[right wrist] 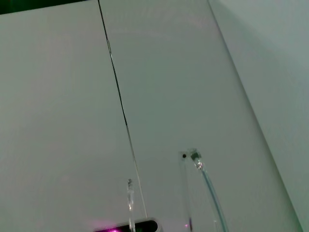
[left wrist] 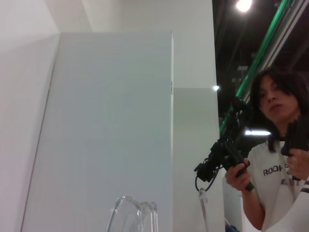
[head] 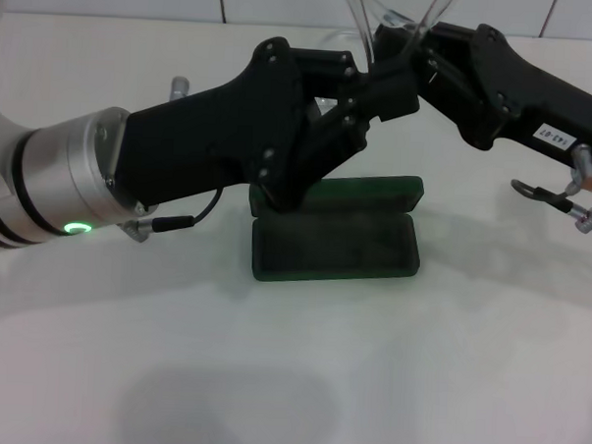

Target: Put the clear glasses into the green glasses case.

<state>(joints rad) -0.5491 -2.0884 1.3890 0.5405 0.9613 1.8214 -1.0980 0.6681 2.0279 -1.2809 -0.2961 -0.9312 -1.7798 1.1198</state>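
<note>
The clear glasses point(head: 362, 18) are held up at the top of the head view, above the table, with only their lower parts showing. My right gripper point(head: 394, 47) comes in from the right and is slightly open at the clear glasses. My left gripper point(head: 372, 90) reaches in from the left and meets the right one just below the glasses. The green glasses case point(head: 334, 245) lies open on the table below both grippers, its lid point(head: 368, 193) folded back behind the tray. The left wrist view shows the glasses' curved lens point(left wrist: 129, 212). Two thin clear arms appear in the right wrist view.
A white table point(head: 270, 378) runs under everything, with a tiled wall at its far edge. A loose cable end point(head: 548, 194) hangs off my right arm. A person point(left wrist: 275, 159) holding black handles stands beyond the table in the left wrist view.
</note>
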